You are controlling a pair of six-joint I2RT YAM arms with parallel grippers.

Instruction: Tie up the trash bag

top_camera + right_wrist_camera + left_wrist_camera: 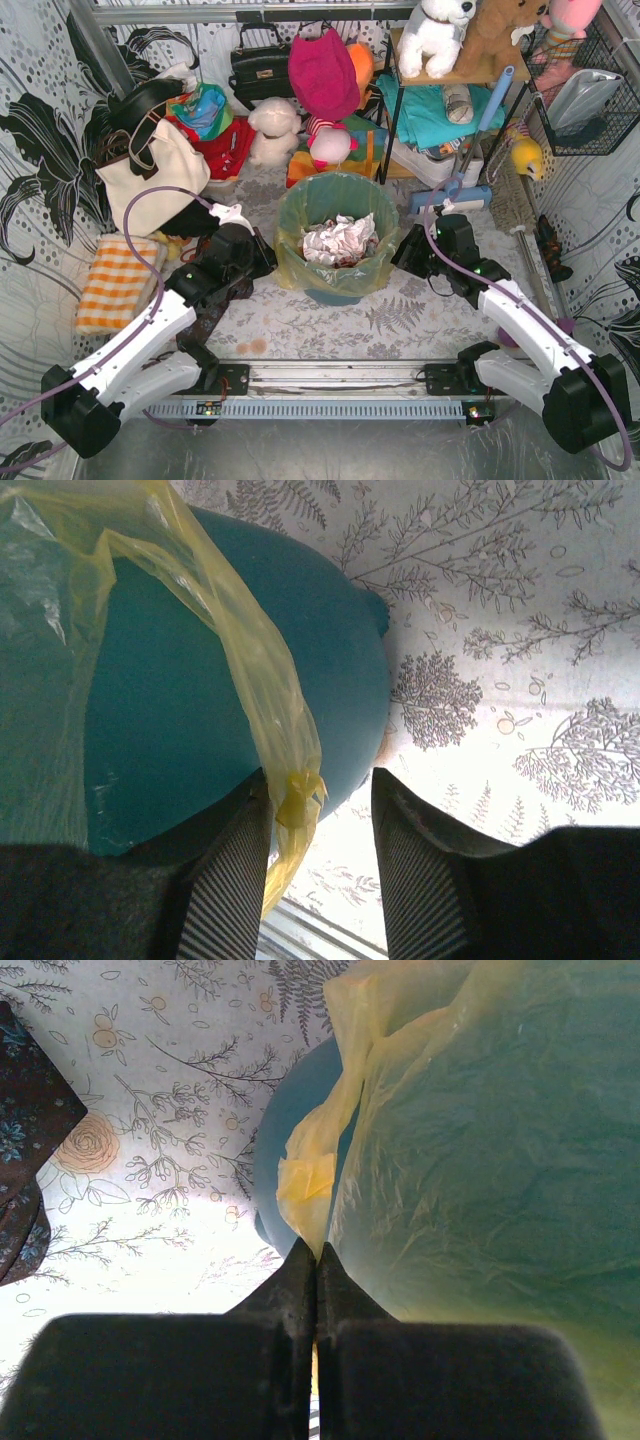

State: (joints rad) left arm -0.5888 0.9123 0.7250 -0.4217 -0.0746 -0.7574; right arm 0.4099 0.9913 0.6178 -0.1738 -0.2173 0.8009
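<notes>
A grey-white floral-patterned table surface (400, 320) is carrying a round teal plastic bucket (335, 293), which is standing upright near the middle of the surface, about midway between its left and right edges. A thin translucent yellow plastic trash bag (292, 250) is lining the bucket, its rim folding down over the outside wall. The left gripper (317, 1252) is sitting at the bucket's left side, its jaws pressed together and pinching a twisted yellow strip of the trash bag. The right gripper (320, 780) is sitting at the bucket's right side with jaws spread. Another strip of the trash bag is hanging between them, touching one finger (235, 860). Crumpled white-and-red paper (338, 240) is lying inside the trash bag.
</notes>
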